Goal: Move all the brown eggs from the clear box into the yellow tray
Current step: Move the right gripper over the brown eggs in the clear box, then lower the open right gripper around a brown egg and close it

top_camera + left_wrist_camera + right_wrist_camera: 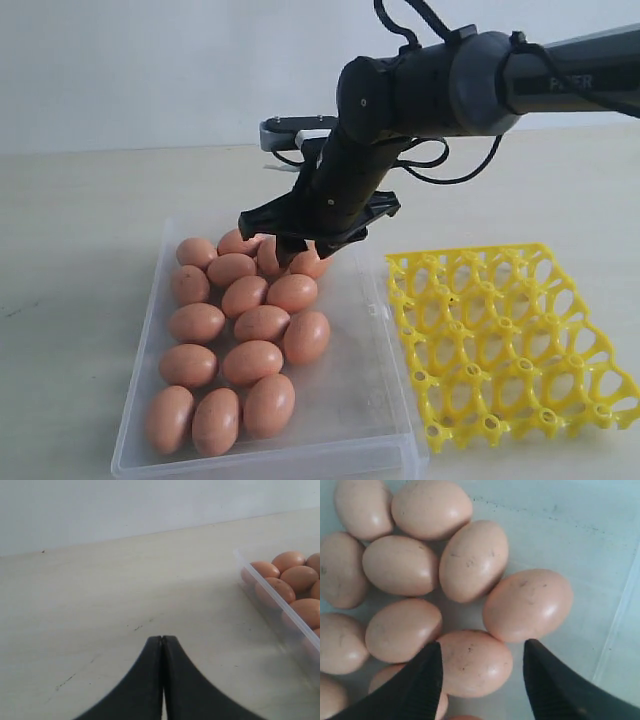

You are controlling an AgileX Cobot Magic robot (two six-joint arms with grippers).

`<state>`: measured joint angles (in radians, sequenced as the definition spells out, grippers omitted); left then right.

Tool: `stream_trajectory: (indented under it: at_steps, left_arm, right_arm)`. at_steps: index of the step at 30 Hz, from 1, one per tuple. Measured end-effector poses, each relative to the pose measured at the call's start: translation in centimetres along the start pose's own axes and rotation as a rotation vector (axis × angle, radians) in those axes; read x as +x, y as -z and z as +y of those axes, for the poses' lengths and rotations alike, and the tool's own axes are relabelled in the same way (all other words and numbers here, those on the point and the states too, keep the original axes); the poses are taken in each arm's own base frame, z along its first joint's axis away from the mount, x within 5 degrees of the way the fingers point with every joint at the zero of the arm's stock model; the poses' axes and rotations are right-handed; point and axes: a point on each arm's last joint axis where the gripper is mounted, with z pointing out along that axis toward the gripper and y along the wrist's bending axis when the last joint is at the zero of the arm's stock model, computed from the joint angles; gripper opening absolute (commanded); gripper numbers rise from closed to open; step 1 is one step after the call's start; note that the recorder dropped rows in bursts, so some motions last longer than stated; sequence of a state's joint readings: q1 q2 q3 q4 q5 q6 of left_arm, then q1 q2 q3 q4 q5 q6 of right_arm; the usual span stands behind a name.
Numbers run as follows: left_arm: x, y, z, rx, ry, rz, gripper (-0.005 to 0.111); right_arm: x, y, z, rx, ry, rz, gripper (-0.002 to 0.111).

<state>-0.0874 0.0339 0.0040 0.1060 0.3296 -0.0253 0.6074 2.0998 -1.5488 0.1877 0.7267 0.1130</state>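
exterior: looking down aslant from mid-range, clear box point(350, 400) at 7 o'clock, yellow tray point(490, 427) at 4 | left wrist: skimming low over table point(100, 605), catching box edge | right wrist: facing down, close over brown eggs point(527, 605) (all three sharing them)

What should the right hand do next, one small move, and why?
The right hand is open over the clear box, straddling one brown egg without clearly gripping it. The yellow tray holds no eggs. I'd likely lower a touch and close on that egg.
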Motion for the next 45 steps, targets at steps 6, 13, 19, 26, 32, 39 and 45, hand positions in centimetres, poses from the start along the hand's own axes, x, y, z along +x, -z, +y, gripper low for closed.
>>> stream_trajectory:
  at_steps: [6, 13, 19, 26, 32, 39, 45]
  left_arm:
    - [0.0, 0.0, 0.0, 0.0, 0.0, 0.0, 0.0]
    - [0.0, 0.0, 0.0, 0.0, 0.0, 0.0, 0.0]
    - [0.0, 0.0, 0.0, 0.0, 0.0, 0.0, 0.0]
    - [0.0, 0.0, 0.0, 0.0, 0.0, 0.0, 0.0]
    - [0.0, 0.0, 0.0, 0.0, 0.0, 0.0, 0.0]
    - [0.0, 0.0, 0.0, 0.0, 0.0, 0.0, 0.0]
    - [0.0, 0.0, 0.0, 0.0, 0.0, 0.0, 0.0]
  right_arm:
    - [-1.3, -0.4, -0.9, 0.014, -0.031, -0.046, 0.052]
    - [-0.7, -0.6, 1.0, 0.0, 0.078, -0.018, 0.051]
    - [0.9, -1.2, 4.2, 0.007, 0.388, 0.032, 0.051]
    - [1.6, -2.2, 5.1, 0.015, 0.607, 0.061, 0.051]
    - [1.1, -2.2, 4.2, 0.087, 0.682, 0.05, 0.051]
    - [0.8, -2.3, 3.2, 0.148, 0.748, 0.054, 0.051]
    - [0.8, -2.5, 3.1, 0.149, 0.759, 0.052, 0.051]
